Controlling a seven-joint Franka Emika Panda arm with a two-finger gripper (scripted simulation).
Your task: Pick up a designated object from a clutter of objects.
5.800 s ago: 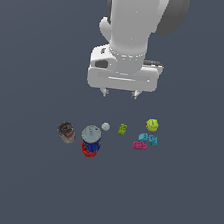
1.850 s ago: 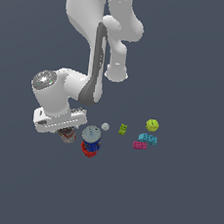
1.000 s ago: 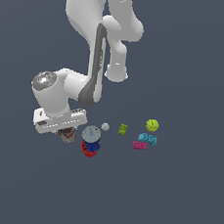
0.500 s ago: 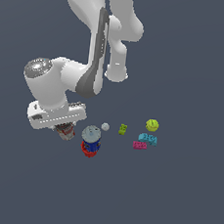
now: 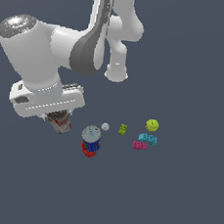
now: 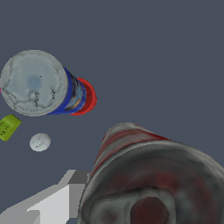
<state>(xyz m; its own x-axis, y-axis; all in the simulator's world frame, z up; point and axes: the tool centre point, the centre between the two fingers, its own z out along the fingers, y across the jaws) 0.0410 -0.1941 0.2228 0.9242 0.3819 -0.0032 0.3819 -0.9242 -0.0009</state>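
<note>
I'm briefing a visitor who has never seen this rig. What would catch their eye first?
The big white arm looming on the exterior view's left, its hand closed on the red-and-white can. Beside it stands the blue-and-red can, then small bright items trail to the right, among them a yellow-green ball.

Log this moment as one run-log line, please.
phase: lift | gripper: shut on red-and-white can | can: off floor, upright | blue-and-red can: upright, untouched
</note>
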